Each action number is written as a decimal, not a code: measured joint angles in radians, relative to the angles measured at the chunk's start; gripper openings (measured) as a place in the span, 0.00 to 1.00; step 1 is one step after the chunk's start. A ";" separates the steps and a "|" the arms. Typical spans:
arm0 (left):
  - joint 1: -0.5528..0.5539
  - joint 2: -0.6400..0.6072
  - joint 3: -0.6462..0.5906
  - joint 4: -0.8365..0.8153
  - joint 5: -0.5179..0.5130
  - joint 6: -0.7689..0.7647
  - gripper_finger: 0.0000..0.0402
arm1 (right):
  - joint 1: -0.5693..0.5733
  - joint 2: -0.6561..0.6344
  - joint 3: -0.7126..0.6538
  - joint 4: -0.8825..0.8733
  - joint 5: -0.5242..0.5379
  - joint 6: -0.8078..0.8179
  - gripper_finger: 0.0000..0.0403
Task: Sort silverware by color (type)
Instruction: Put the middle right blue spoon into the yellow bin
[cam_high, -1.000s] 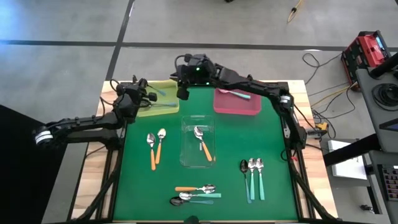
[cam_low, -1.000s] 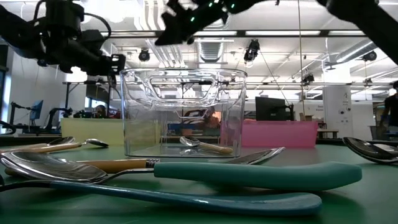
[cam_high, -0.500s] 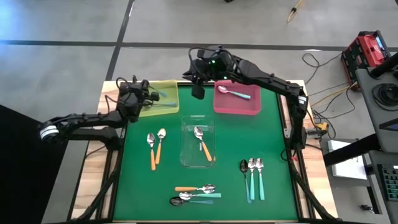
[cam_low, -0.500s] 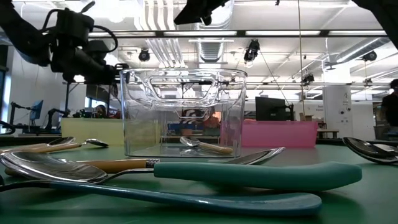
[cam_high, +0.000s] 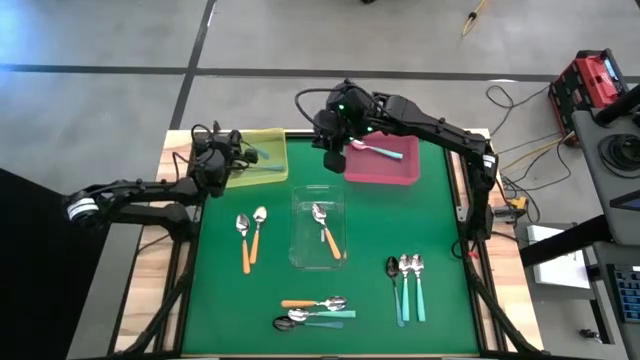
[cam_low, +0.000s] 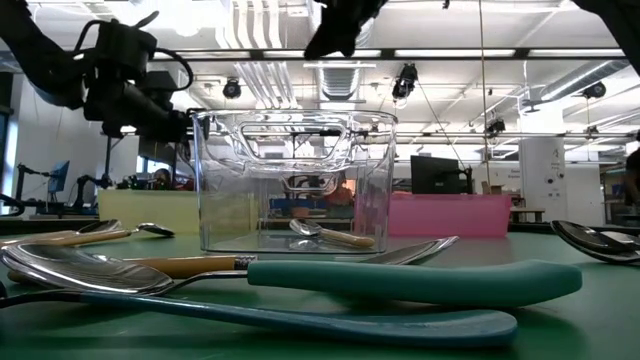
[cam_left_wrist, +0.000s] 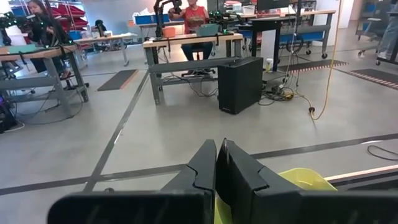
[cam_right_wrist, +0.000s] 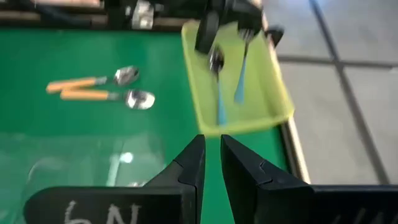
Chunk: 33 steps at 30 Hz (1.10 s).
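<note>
Near edge of worktop (cam_high: 215, 320): orange and teal spoons (cam_high: 315, 312) crossed, three teal spoons (cam_high: 406, 285) right of them. Next pick likely needs a clean pinch on one handle, clear of neighbours. Right end effector (cam_high: 333, 160) hovers between yellow tray (cam_high: 275, 135) and pink tray (cam_high: 380, 172), fingers narrowly apart, empty. Left end effector (cam_left_wrist: 219, 165) at the yellow tray's edge, closed, empty

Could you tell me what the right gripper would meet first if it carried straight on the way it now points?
Probably the yellow tray: the right gripper points across bare green mat toward its near rim, though depth is hard to judge.
</note>
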 joint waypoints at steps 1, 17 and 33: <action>0.000 0.003 0.000 0.000 0.000 -0.004 0.00 | 0.000 -0.003 0.000 -0.029 0.000 0.006 0.11; 0.000 0.062 0.000 0.004 -0.002 -0.045 0.02 | 0.002 -0.008 0.000 -0.233 0.004 0.099 0.11; 0.000 0.097 0.000 -0.026 -0.042 -0.078 0.03 | 0.002 -0.008 0.000 -0.327 0.004 0.180 0.11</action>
